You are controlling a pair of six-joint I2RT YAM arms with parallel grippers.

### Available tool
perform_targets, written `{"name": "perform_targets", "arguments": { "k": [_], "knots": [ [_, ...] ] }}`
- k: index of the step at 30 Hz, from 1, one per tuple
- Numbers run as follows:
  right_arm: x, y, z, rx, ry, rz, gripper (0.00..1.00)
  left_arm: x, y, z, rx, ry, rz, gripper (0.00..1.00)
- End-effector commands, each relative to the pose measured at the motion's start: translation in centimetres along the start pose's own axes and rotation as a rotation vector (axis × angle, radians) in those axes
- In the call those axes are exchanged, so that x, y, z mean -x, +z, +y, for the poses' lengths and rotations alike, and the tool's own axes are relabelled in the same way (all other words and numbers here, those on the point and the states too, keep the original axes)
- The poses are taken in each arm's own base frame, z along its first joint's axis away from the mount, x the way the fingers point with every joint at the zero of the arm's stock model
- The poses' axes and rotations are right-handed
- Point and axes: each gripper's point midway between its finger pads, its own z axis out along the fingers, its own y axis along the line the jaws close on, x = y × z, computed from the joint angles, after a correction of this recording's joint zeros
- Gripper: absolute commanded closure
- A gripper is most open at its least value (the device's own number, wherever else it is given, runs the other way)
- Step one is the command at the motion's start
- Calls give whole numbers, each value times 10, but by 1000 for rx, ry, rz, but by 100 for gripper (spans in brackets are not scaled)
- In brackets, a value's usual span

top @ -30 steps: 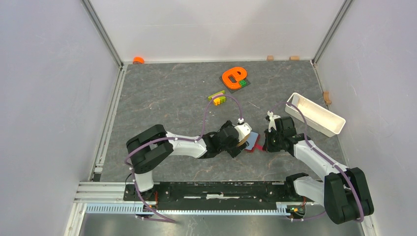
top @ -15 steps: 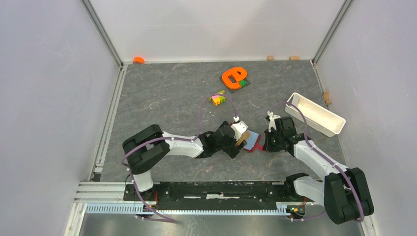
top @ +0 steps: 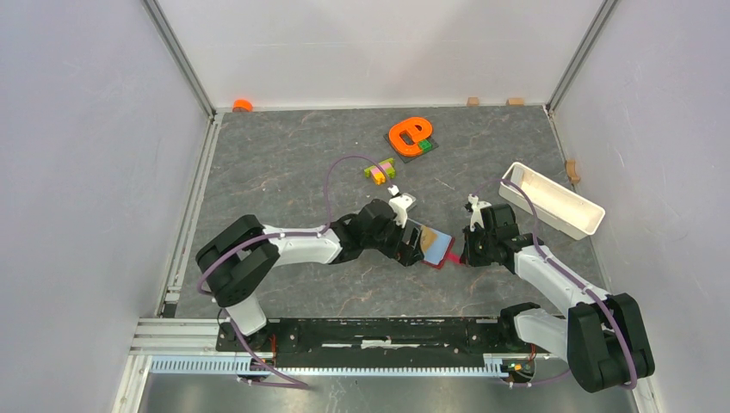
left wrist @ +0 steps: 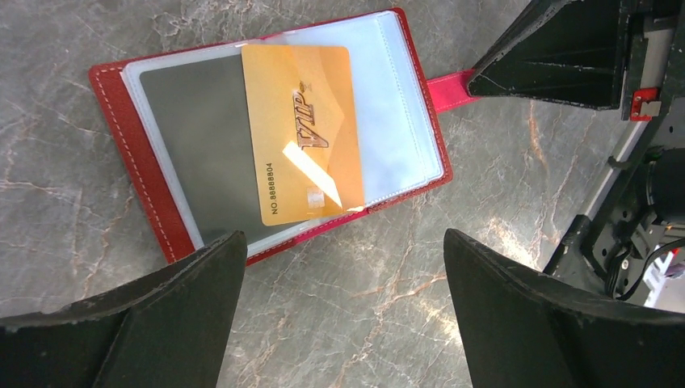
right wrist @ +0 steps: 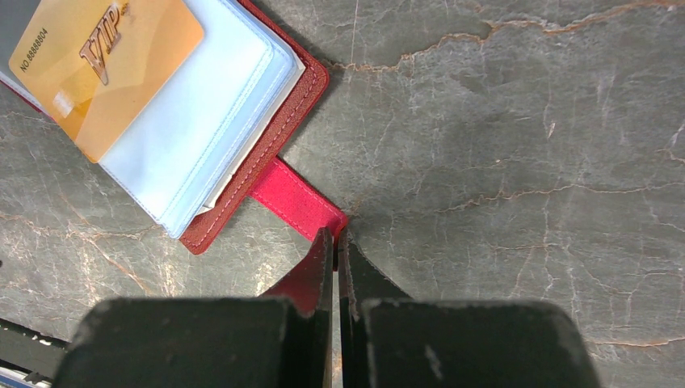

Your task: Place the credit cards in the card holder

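The dark-red card holder (top: 441,255) lies open on the table, its light-blue clear sleeves up. One orange-gold credit card (left wrist: 303,133) marked VIP lies on its inside, seemingly part-tucked under a clear sleeve. My left gripper (top: 411,243) is open and empty, just left of the holder; in the left wrist view (left wrist: 343,242) its jaws stand wide apart above the holder's near edge (left wrist: 153,162). My right gripper (right wrist: 335,238) is shut on the tip of the red snap tab (right wrist: 295,198), right of the holder (right wrist: 275,129). The card also shows in the right wrist view (right wrist: 105,73).
A white oblong tray (top: 551,200) stands at the right. An orange letter shape (top: 409,133) and multicoloured bricks (top: 379,169) lie behind the arms. A small orange object (top: 243,105) and wooden blocks (top: 473,101) sit along the back wall.
My left gripper has stayed open, risen a little, and turned. The card now lies on the open holder. The right gripper has not moved.
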Motion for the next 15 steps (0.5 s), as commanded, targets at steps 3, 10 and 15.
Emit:
{"name": "perform_targets", "arguments": {
  "k": [3,10,15],
  "knots": [
    [-7,-1,-4,-18,-8,16,100,7,11,-5,-7,-105,5,3],
    [-7,-1,-4,-16,-9,18,100,-1,21,8,44,-105,21,3],
    [-8,0,-4,-17,-9,21,100,-7,23,3,15,-134,37,3]
  ]
}}
